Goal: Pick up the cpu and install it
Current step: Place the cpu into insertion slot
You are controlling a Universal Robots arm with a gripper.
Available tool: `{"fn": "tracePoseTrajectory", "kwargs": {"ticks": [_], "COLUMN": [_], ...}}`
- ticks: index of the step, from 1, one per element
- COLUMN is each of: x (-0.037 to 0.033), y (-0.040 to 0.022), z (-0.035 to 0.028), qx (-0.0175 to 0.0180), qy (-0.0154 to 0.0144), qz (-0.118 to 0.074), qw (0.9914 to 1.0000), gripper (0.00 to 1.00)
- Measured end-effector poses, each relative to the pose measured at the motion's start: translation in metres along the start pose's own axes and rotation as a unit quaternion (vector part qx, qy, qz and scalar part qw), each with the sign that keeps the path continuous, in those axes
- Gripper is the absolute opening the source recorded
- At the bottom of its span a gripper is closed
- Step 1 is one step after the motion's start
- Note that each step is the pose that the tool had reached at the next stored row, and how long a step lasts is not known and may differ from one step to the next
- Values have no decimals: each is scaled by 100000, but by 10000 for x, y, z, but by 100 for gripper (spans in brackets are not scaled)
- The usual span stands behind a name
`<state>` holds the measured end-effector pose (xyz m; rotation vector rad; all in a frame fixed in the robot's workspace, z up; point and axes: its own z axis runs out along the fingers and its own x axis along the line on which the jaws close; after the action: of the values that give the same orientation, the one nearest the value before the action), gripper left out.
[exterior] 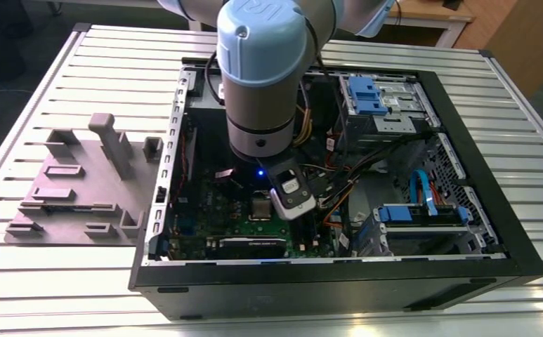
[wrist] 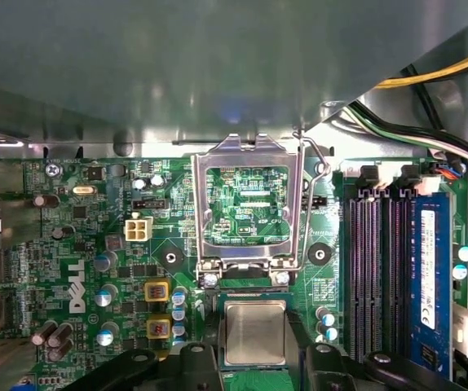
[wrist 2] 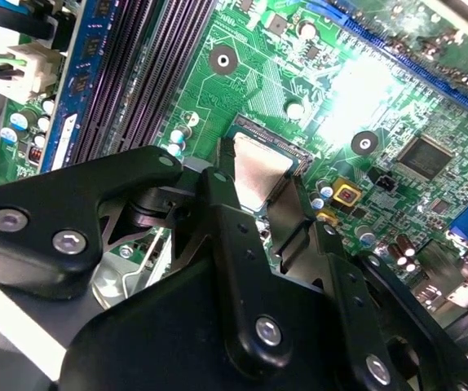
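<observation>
cpu [wrist: 254, 326] edge hidden (behind the end effector [wrist: 256, 356]), motherboard [exterior: 241, 226] partly covered by arm [exterior: 262, 84]

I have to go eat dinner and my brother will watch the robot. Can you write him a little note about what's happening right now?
Claw: down inside the computer case, around the cpu. I cannot tell if it is gripping.
Cpu: at the socket on the green motherboard, next to the metal retention frame.
Done: the cpu has reached the socket.
Left: the retention frame is still flipped open. I cannot tell if the cpu is fully seated.
</observation>
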<state>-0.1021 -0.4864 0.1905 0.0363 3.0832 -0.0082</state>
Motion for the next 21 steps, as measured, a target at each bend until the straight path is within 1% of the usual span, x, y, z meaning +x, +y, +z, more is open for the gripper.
{"fn": "tracePoseTrajectory", "kwargs": {"ticks": [5,6,8,9,18,20,21], "x": [4,3,1,0,2,9,13], "y": [0,1,0,0,-21,-22,-22], "z": [-5,-17,-59,-70,-72,-63,-56], "qx": [-11,-56,-6,-5,-9,-84,-176], "qy": [-3,-17,-3,-2,-18,-46,-55], "qz": [6,10,8,5,9,5,6], "qw": [100000,100000,100000,100000,100000,100000,100000], "gripper": [41,41,41,41,41,41,41]}}
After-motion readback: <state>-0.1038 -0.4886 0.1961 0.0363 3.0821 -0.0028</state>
